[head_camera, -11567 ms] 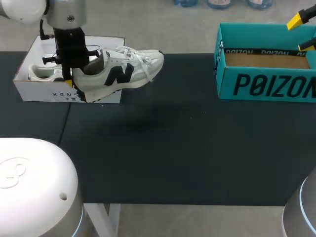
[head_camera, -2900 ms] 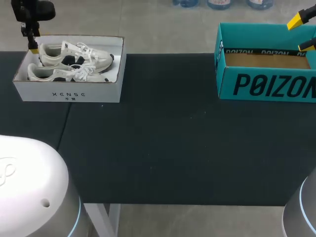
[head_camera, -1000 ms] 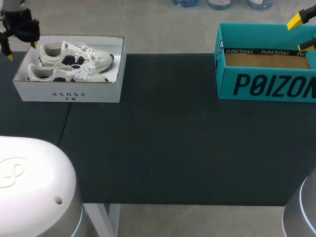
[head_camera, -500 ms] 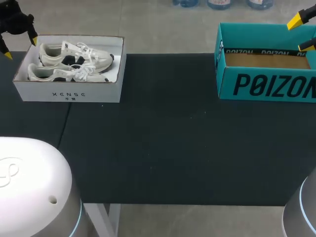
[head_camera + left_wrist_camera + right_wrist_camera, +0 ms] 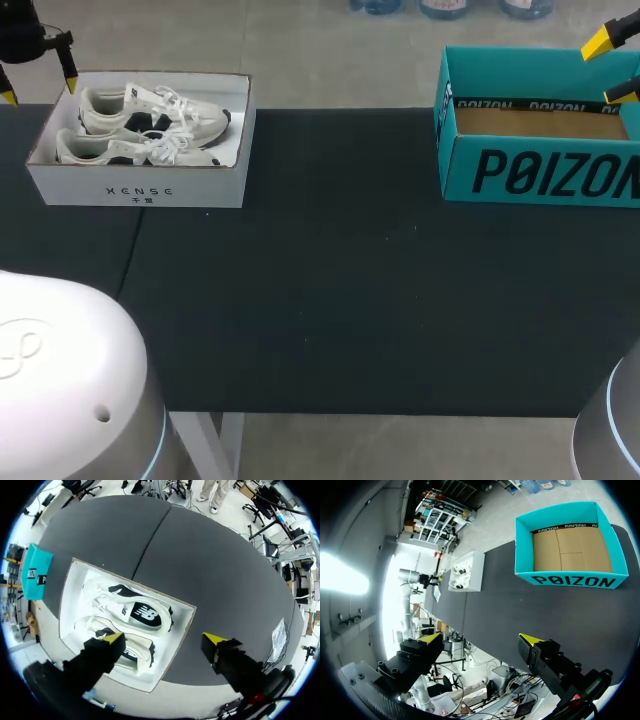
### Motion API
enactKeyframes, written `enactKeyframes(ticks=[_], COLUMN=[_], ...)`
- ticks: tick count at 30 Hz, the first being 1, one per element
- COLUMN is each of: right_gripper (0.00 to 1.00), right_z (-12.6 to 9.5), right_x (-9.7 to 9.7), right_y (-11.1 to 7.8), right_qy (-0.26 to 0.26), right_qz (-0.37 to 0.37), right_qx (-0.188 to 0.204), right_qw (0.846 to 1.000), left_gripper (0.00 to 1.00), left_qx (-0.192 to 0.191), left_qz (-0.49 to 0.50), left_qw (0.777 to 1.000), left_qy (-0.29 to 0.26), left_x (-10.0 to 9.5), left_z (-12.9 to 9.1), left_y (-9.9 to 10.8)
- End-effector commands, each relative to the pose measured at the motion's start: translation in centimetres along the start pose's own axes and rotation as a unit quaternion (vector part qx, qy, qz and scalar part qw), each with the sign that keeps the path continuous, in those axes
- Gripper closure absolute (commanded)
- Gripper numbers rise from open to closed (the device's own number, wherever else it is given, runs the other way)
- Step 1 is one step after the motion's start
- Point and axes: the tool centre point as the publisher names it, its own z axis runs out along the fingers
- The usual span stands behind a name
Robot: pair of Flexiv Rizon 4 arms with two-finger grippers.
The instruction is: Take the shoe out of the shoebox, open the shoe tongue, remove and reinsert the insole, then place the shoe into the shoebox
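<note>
1. The table has a dark top with a seam running near to far on its left side.
2. A teal box stands open-topped at the far right edge. Its brown floor shows from above.
3. The white shoebox stands at the far left edge, well apart from the teal box and open-topped. In the left wrist view the shoebox lies under the left fingers.
4. Two white shoes with dark side markings stand upright in the shoebox, side by side, heels left and toes right. The far shoe rests along the far wall. The near shoe rests along the near wall. Both shoes lie wholly inside the shoebox.
5. The left fingers hang above the far left corner of the shoebox. They are spread wide and hold nothing.
6. The right fingers hang above the far right corner of the teal box. They are spread wide and hold nothing.
</note>
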Motion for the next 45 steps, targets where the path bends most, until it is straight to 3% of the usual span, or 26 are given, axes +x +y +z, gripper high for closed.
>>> enactKeyframes(ticks=[1, 13, 17, 34, 43, 45], right_gripper=[0.0, 0.0, 0.0, 0.0, 0.0, 0.0], right_z=[0.0, 0.0, 0.0, 0.0, 0.0, 0.0], right_x=[0.0, 0.0, 0.0, 0.0, 0.0, 0.0], right_y=[0.1, 0.1, 0.1, 0.1, 0.1, 0.1], right_qy=[-0.001, -0.001, -0.001, -0.001, -0.001, -0.001], right_qz=[0.001, 0.001, 0.001, 0.001, 0.001, 0.001], right_qx=[0.001, 0.001, 0.001, 0.001, 0.001, 0.001], right_qw=[1.0, 1.0, 1.0, 1.0, 1.0, 1.0], left_gripper=[0.0, 0.0, 0.0, 0.0, 0.0, 0.11], left_qx=[-0.018, -0.018, -0.008, -0.015, -0.023, -0.025], left_qz=[0.156, 0.156, 0.174, 0.184, 0.176, 0.176], left_qw=[0.988, 0.988, 0.984, 0.982, 0.983, 0.983], left_qy=[-0.011, -0.011, 0.034, 0.041, 0.043, 0.037], left_x=[0.5, 0.5, 0.0, -0.2, -0.3, -0.4], left_z=[0.2, 0.2, 1.9, 7.9, 8.7, 8.8], left_y=[-0.3, -0.3, -0.5, 0.0, 0.4, 0.6])
